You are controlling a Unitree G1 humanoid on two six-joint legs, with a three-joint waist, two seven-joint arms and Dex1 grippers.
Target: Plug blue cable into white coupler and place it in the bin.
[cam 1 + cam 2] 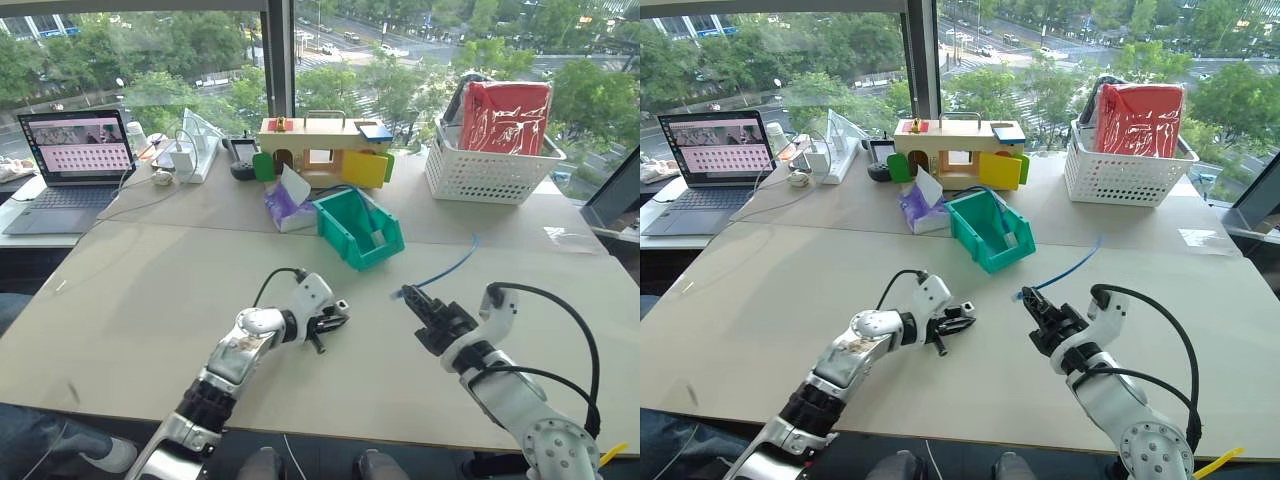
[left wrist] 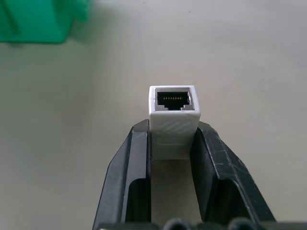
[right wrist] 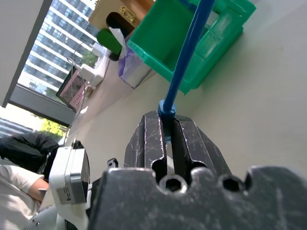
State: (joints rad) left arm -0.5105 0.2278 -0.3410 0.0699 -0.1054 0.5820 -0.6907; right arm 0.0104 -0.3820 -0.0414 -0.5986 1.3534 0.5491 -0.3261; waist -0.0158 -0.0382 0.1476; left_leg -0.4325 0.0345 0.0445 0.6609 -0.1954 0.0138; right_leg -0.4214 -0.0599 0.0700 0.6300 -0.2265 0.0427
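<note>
item one, white coupler (image 2: pixel 172 112): small boxy plastic block, pinched between the two black fingers (image 2: pixel 136 167) of the left tool (image 1: pixel 322 322), its dark socket facing outward past the fingertips, held above the bare tabletop (image 1: pixel 130 300) at about 7 o'clock from the bin (image 1: pixel 360 228). judged light, rigid and smooth-sided, so liable to twist or slide back in the grip when a plug is pushed in; best taken on its two flat sides at the rear half, as now, leaving the socket end free. item two, blue cable (image 1: pixel 452 266): thin cord pinched near its plug end by the right tool (image 1: pixel 415 298), whose fingers are pressed together on it; the free length trails away toward 1 o'clock over the tabletop. judged very light and limp, so it gives no push unless held just behind the plug; the clear plug itself is too small to make out, and its latch tab is likely fragile. the two tools stand near each other but apart, nothing yet mated. item three, bin: teal-green, open sloped front, at 12 o'clock from the tools, beside a purple tissue pack (image 1: pixel 288 203); a white lattice basket (image 1: pixel 490 170) sits well apart at 2 o'clock.
</note>
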